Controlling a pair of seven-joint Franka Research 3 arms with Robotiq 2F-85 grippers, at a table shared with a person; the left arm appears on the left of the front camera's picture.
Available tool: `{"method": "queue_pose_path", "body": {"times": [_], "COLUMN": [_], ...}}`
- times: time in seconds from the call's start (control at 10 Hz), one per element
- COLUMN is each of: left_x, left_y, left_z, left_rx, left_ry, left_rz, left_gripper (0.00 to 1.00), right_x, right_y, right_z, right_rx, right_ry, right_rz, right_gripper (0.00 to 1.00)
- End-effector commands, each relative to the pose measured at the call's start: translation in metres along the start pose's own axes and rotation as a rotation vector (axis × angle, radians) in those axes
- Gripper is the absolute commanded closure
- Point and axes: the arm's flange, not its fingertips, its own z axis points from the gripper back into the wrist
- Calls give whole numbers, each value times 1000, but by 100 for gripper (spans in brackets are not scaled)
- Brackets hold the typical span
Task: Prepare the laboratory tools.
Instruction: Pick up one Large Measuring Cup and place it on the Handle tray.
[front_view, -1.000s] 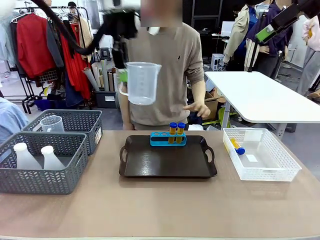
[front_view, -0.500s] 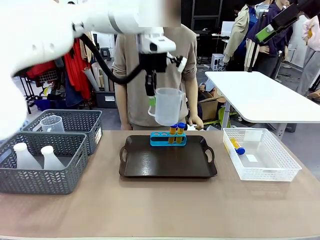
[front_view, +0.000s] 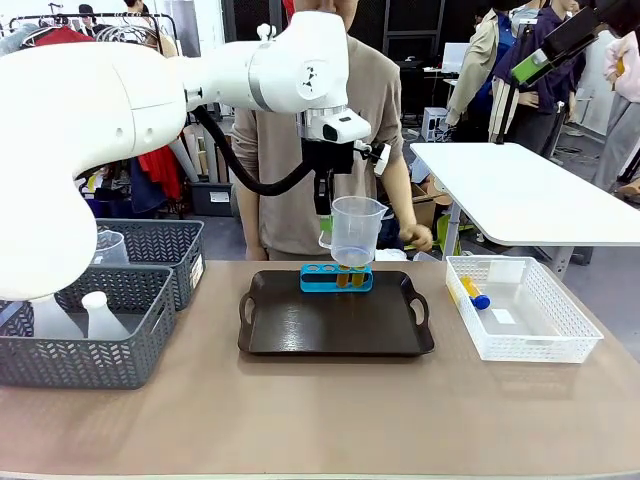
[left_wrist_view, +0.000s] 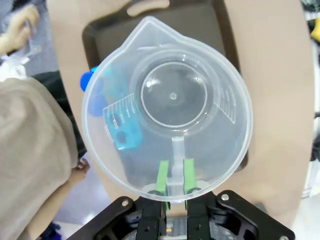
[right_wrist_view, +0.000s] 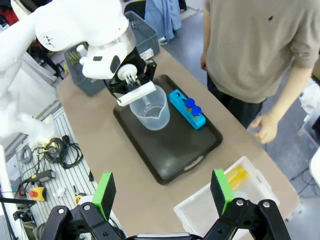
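Between the green pads (left_wrist_view: 163, 175) of the left end effector (left_wrist_view: 175, 179) the handle of the clear measuring beaker (front_view: 356, 230) is clamped, and the beaker hangs upright, mouth up, just below the end effector. Beneath it lies the black tray (front_view: 335, 345). The blue tube rack (front_view: 318, 281) sits at the tray's far edge, just beyond the beaker, with two blue-capped tubes (right_wrist_view: 190, 104) of orange-yellow liquid standing in it.

The step in hand is judged to be placement of the beaker on the tray. A descent onto bare tray on the near side of the rack is called for, clear of the tubes, with release only once the base is seated.

The right end effector (right_wrist_view: 162, 192) is held high above the surface, fingers spread wide, with nothing between them.

The gap between beaker base and tray is still several centimetres. In the front view the tops of the tubes are seen only through the beaker wall. Far to the arm's side of the left end effector, two white bottles stand in a grey basket (front_view: 90, 350) that is partly covered by the left arm. The beaker's graduations are too small to read.
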Motion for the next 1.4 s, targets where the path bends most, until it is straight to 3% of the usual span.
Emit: {"method": "queue_pose_path", "body": {"times": [0.0, 0.3, 0.8, 1.3], "left_x": [-1, 0, 66, 66], "left_y": [-2, 0, 14, 16], "left_z": [1, -2, -89, -142], "left_rx": [-12, -6, 17, -37], "left_ry": [7, 4, 13, 5], "left_rz": [1, 0, 80, 54], "left_gripper": [100, 100, 100, 100], "right_x": [0, 0, 0, 0], "right_y": [2, 2, 2, 2], "right_z": [1, 1, 1, 1], "right_rx": [-4, -4, -4, -4], "right_ry": [-3, -3, -3, -3], "right_rz": [-1, -1, -1, -1], "right_gripper": [0, 0, 0, 0]}}
